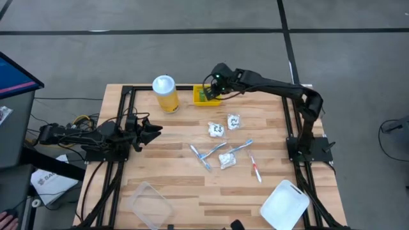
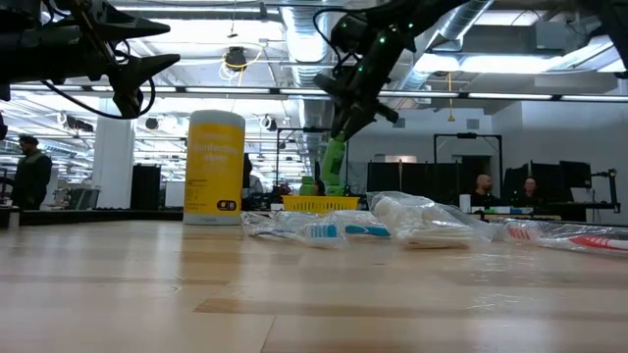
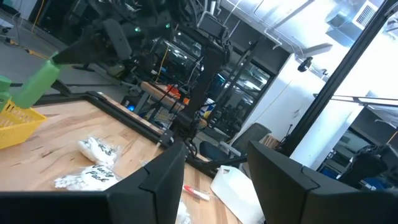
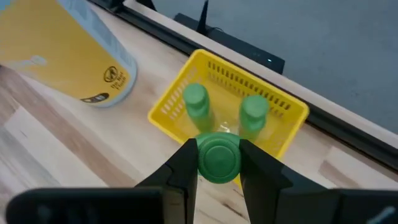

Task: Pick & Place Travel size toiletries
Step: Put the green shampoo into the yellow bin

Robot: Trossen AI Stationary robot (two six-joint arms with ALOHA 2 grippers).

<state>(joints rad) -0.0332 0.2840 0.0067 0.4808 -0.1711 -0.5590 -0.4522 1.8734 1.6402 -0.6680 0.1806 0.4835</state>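
Green cylindrical bottle (image 4: 218, 158) in right claw (image 4: 218, 163)

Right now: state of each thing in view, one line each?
right gripper: shut on green bottle, above the yellow tray
yellow tray: holds two green bottles
left gripper: open, empty
yellow jar: upright, lid on
white packets: on table
toothbrushes: lying flat

right tool (image 4: 217, 163) | grips green piece (image 4: 217, 157) | above yellow tray (image 4: 169, 107)

Print on white packets partly legible; print on yellow jar (image 2: 215, 165) unreadable.
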